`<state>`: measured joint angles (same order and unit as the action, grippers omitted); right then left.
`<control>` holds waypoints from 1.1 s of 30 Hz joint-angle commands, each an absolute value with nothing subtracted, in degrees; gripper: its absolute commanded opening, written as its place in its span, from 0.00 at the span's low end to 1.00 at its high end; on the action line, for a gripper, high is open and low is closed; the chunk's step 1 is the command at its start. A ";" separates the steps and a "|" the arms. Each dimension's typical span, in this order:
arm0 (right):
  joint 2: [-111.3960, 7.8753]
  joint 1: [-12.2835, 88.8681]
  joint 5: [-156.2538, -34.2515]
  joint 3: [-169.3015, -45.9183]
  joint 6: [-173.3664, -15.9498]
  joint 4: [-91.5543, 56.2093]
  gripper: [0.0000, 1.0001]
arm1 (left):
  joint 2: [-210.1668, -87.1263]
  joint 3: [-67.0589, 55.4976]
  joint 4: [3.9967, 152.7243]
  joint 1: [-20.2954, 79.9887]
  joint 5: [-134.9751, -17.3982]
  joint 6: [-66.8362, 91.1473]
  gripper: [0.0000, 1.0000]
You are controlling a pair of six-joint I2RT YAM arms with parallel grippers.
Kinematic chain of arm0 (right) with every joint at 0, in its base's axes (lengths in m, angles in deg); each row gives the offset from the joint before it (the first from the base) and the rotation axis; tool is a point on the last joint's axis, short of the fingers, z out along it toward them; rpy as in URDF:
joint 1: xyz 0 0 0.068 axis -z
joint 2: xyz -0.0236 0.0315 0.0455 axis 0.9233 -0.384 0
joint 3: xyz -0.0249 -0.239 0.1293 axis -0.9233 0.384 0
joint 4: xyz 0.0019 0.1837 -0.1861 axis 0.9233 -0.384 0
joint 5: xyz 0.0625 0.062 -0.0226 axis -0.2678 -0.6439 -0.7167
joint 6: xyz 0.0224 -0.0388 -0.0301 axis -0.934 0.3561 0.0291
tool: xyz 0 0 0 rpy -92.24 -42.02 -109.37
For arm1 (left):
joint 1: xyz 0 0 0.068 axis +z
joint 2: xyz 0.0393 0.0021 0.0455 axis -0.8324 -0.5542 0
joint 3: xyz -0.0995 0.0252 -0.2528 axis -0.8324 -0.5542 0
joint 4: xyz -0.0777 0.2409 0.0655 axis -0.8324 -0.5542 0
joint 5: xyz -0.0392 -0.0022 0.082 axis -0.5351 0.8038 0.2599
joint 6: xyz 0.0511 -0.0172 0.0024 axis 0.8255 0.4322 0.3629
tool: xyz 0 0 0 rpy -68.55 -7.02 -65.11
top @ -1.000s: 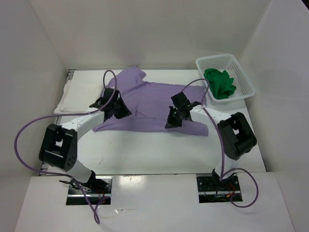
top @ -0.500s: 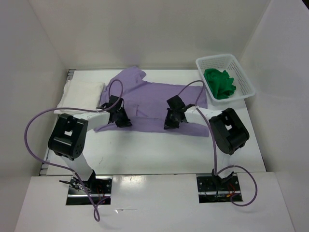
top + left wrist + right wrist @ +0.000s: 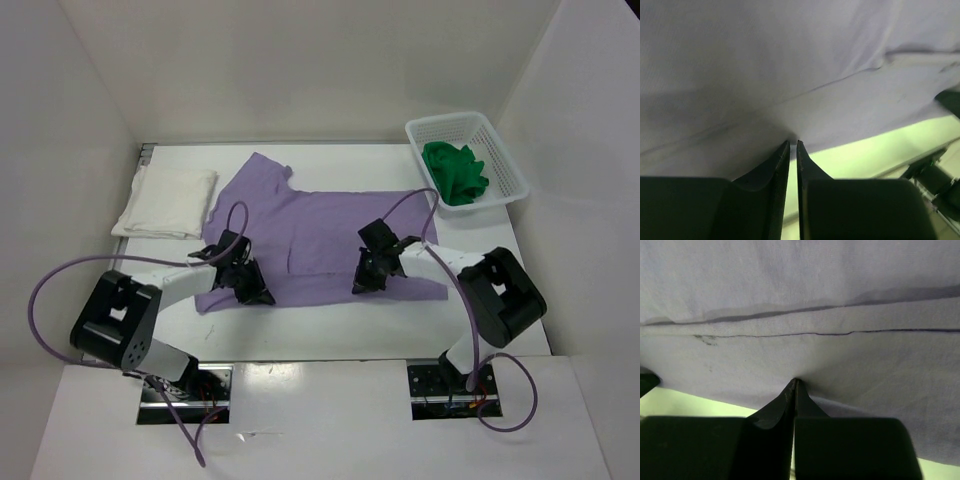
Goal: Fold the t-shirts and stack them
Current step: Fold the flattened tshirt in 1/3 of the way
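Both wrist views crop the lavender shirt (image 3: 790,65) at 9, 12 and 3 o'clock. From above, the left gripper (image 3: 248,290) and right gripper (image 3: 365,282) show their own fingertips. In the left wrist view, a blurred dark shape (image 3: 950,102) at 3 o'clock is unidentifiable.

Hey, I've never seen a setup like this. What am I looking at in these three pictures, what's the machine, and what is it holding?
These are two robot arms bolted at the near edge of a white table. The wide picture comes from a fixed camera above and behind them. The two close-ups come from a small camera on each wrist, so the dark wedges at the bottom of each one are that arm's own fingers.

A purple shirt lies spread out in the middle of the table. The left fingers and the right fingers are each pinched shut on its near edge. A folded white shirt lies at the far left. A crumpled green shirt sits in a white basket at the far right.
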<state>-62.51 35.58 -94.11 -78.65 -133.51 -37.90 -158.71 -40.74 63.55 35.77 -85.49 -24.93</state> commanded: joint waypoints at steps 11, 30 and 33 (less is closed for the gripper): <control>-56.91 34.53 -95.26 -86.26 -129.52 -51.88 0.20 | -147.68 -32.72 43.74 37.88 -86.82 -23.30 0.22; -60.94 42.37 -100.97 -98.25 -122.30 -42.13 0.05 | -204.96 42.07 58.07 47.91 -62.92 -3.87 0.29; -61.65 42.37 -101.67 -98.25 -121.77 -41.51 0.05 | -216.18 56.04 52.81 50.10 -62.21 -2.63 0.45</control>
